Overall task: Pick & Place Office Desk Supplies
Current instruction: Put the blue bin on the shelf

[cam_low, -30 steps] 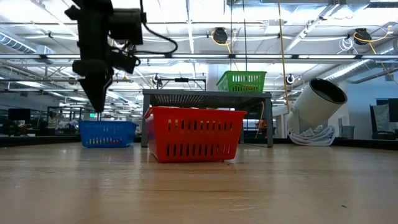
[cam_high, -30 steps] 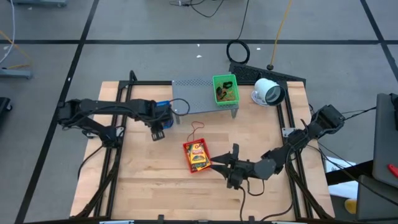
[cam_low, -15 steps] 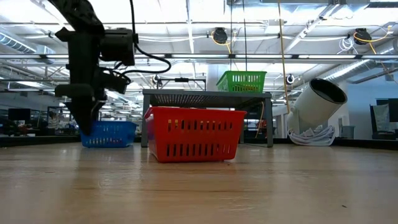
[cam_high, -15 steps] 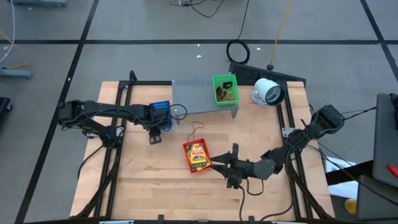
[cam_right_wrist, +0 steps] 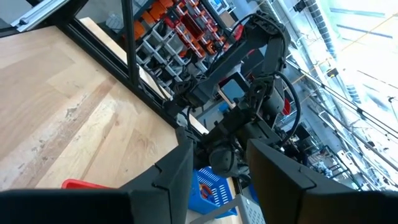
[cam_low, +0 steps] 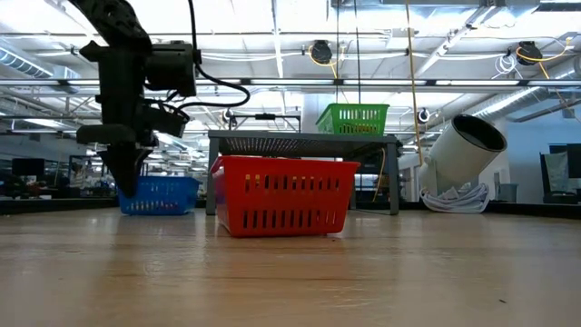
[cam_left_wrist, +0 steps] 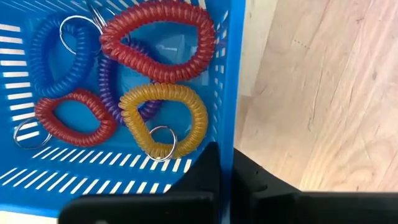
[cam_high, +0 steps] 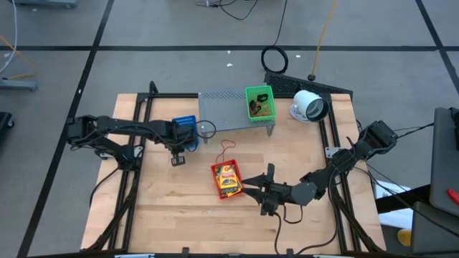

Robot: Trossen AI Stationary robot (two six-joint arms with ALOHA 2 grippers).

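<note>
The blue basket (cam_high: 185,127) is taken as the landmark. Seen from above, it sits just left of the grey perforated shelf (cam_high: 222,106), and the left gripper (cam_high: 181,148) is set at its near edge. What the basket holds is shown only by the left wrist view: coiled loops in red (cam_left_wrist: 157,38), yellow (cam_left_wrist: 163,117), blue (cam_left_wrist: 57,56) and purple (cam_left_wrist: 118,87), some with metal key rings. That view also shows the left gripper's fingers (cam_left_wrist: 205,174) closed onto the basket's wall, one inside and one outside. The low view alone shows the basket resting on the table (cam_low: 290,272) with the left gripper (cam_low: 127,177) coming down onto it from above.

The red basket (cam_high: 226,179), holding a yellow packet (cam_high: 229,177), lies well apart from the blue basket, toward the table's near side; the right gripper (cam_high: 254,189) lies just beside the red basket's far side from the blue one, its fingers spread with nothing between them. A green basket (cam_high: 259,102) stands on the shelf, and a white round device (cam_high: 308,105) lies beyond it.

Compared with a second ago, the left gripper has come down from above the table onto the blue basket's edge and has closed from a spread stance, while the right gripper has kept its place.
</note>
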